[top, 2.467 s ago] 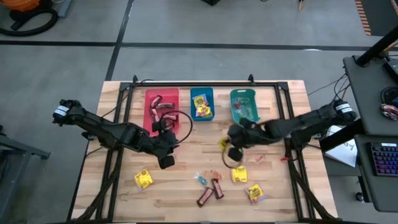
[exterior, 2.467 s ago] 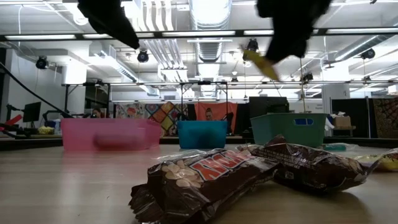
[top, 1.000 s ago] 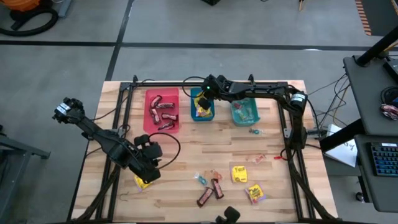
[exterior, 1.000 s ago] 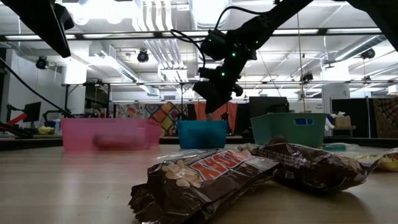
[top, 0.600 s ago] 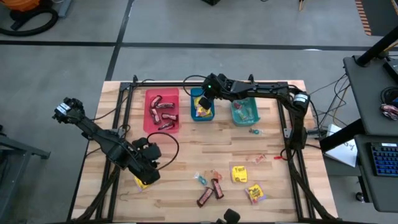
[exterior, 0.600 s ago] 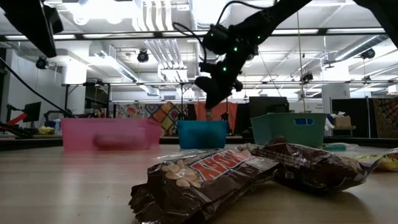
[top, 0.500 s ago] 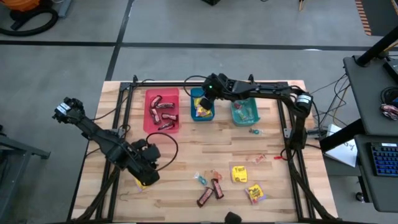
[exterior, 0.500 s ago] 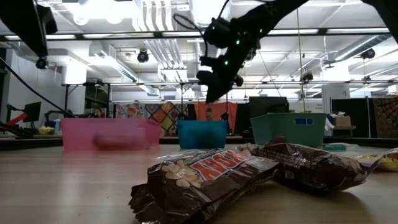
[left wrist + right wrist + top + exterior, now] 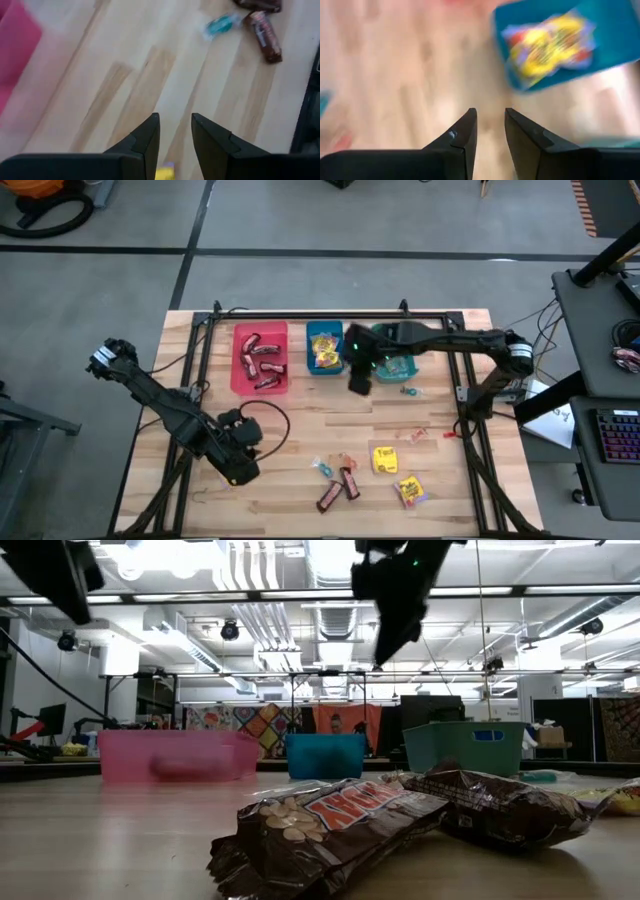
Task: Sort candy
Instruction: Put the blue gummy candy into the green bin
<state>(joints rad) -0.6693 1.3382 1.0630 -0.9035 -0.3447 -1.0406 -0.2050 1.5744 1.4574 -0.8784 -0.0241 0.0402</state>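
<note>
The candy lies loose near the table's front: brown bars (image 9: 330, 495), yellow packets (image 9: 385, 459) and a teal twist-wrapped piece (image 9: 322, 468). Two brown bars (image 9: 330, 825) fill the low view's foreground. My left gripper (image 9: 238, 470) hangs open over the near left of the table. A sliver of a yellow packet (image 9: 164, 173) shows far back between its fingers; I cannot tell whether they touch it. My right gripper (image 9: 358, 385) hangs open and empty above the wood, just in front of the blue bin (image 9: 311, 352).
Three bins stand in a row at the far side: red (image 9: 240, 345) with brown bars, blue with yellow packets (image 9: 547, 47), teal (image 9: 378, 335) with small pieces. Small sweets (image 9: 407, 391) lie right of centre. A black frame rail (image 9: 300, 313) borders the table. Bare wood lies mid-table.
My right gripper has swung away from above the blue bin toward the table's near edge and a little to the right, rising and tipping as it went. It now hangs over bare wood in front of the bin.
</note>
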